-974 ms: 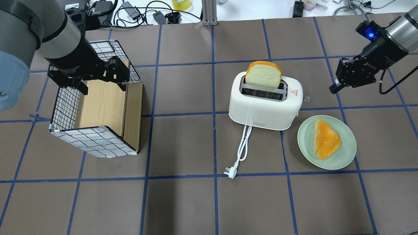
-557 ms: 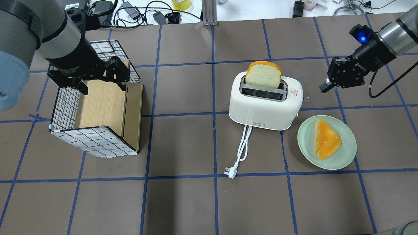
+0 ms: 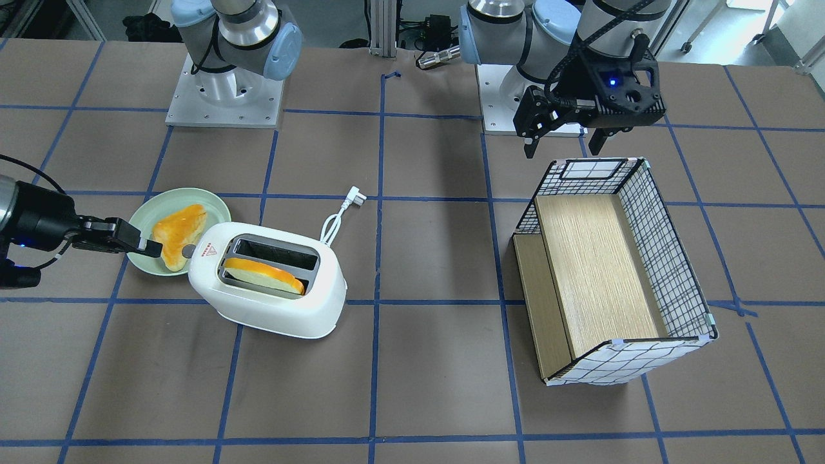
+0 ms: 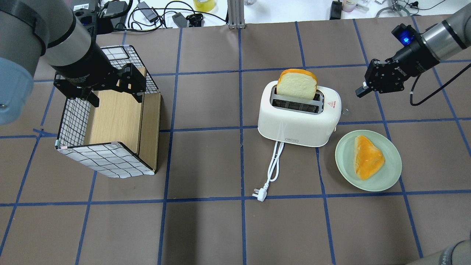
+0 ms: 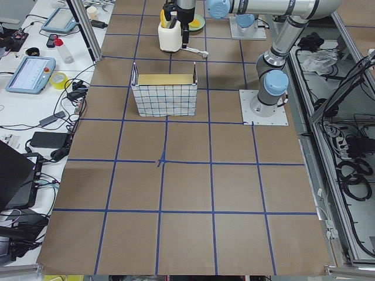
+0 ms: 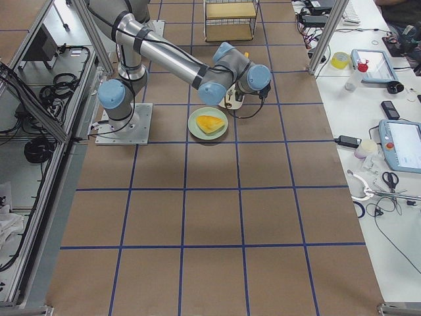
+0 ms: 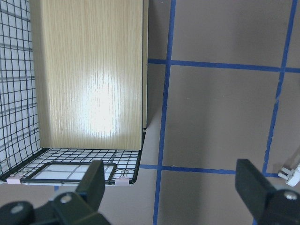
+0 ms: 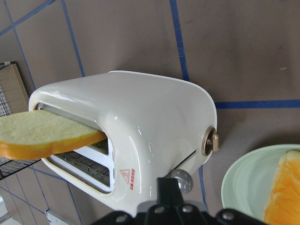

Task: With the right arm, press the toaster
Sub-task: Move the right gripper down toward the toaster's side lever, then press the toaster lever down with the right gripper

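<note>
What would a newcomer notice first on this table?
The white toaster mid-table, a bread slice standing tall in one slot. The right gripper, shut, points at the toaster's end without touching, near a green plate holding a second slice. On the other side, the open left gripper hangs over a wire basket.

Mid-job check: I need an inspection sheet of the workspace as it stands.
Surface: brown table with a blue tape grid.
Job's things: toaster upright, bread slice standing in one slot; right arm extended toward its button end.
Clutter: green plate holding a second slice; wire rack with wooden shelves.
Grippers: right gripper shut, apart from the toaster; left gripper open above the rack.
Cables: toaster cord loose on the table, plug unplugged.
Surroundings: white bench with adapters and wires.
</note>
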